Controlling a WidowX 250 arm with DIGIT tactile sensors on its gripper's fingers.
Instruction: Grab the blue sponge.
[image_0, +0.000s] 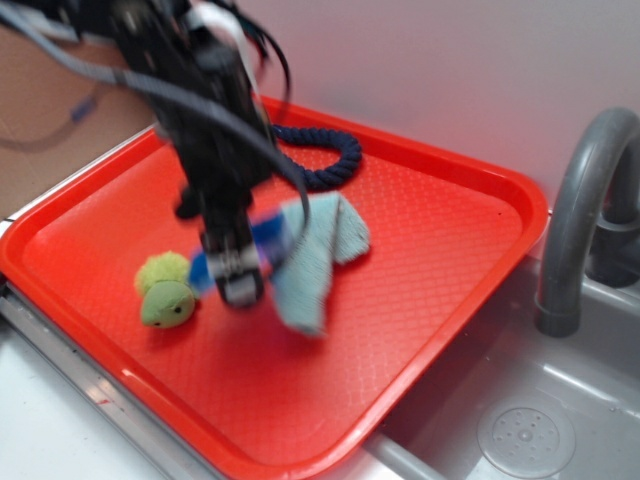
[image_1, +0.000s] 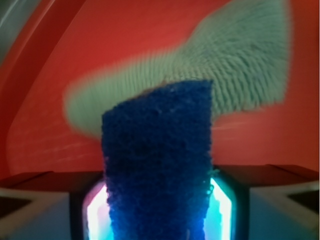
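- Toy (image_0: 165, 290), green and round, lies on the red tray (image_0: 440, 290) just left of the gripper (image_0: 235, 275).
- Blue sponge (image_1: 157, 165) sits clamped between the gripper's jaws, its long axis running out from them toward the cloth (image_1: 240, 70).
- Rope (image_0: 325, 160) curls near the tray's back edge.

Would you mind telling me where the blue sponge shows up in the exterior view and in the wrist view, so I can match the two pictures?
Exterior: the blue sponge sits left of centre, blurred, at the tip of the hand, over the red tray.
Wrist: the sponge fills the lower centre, standing up between the fingers.
Shared landmark: the pale cloth, right of the sponge in the exterior view, behind it in the wrist view.
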